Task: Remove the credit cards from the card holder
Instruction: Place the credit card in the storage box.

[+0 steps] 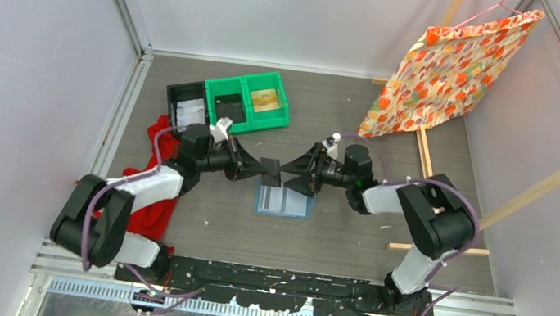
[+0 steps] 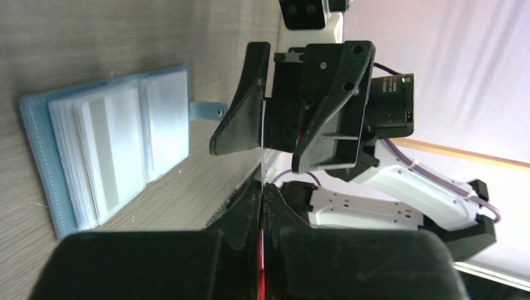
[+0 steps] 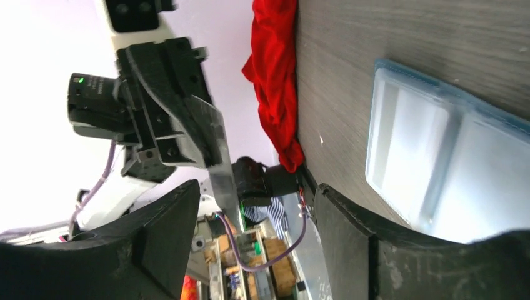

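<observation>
The light-blue card holder (image 1: 284,202) lies open and flat on the table, with pale cards showing in its sleeves (image 2: 106,150) (image 3: 437,169). Just above its far edge hangs a dark credit card (image 1: 271,171), held flat. My left gripper (image 1: 256,169) is shut on it; in the left wrist view the card (image 2: 263,140) is a thin line rising from the closed tips (image 2: 263,195). My right gripper (image 1: 291,178) faces it from the right and is open. Its fingers (image 3: 169,231) stand apart on either side of the card's (image 3: 220,156) free end without touching it.
Two green bins (image 1: 247,102) and a black tray (image 1: 185,103) stand at the back left, with a gold item (image 1: 266,100) in one bin. A red cloth (image 1: 162,150) lies under the left arm. A patterned bag (image 1: 445,74) hangs from a wooden frame (image 1: 426,154) at the right.
</observation>
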{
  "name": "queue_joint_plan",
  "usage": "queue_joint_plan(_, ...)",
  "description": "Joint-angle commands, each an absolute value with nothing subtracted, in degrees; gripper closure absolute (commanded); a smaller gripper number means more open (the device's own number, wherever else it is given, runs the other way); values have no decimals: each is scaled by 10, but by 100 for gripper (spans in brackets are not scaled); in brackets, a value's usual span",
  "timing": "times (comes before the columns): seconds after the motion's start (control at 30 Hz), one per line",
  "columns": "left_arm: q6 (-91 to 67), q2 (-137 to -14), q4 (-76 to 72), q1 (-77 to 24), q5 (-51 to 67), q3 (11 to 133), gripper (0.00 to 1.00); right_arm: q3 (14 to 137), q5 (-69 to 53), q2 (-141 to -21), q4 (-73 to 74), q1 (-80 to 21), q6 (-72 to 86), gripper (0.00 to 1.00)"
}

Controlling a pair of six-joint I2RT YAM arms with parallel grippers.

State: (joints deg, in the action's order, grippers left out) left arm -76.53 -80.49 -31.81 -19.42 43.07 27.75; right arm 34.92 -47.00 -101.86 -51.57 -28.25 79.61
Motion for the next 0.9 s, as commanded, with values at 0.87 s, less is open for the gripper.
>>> queue_joint_plan(0.87,479,-974,120,-274,-277,795,100,480,-276,-722,199,-181,400,20)
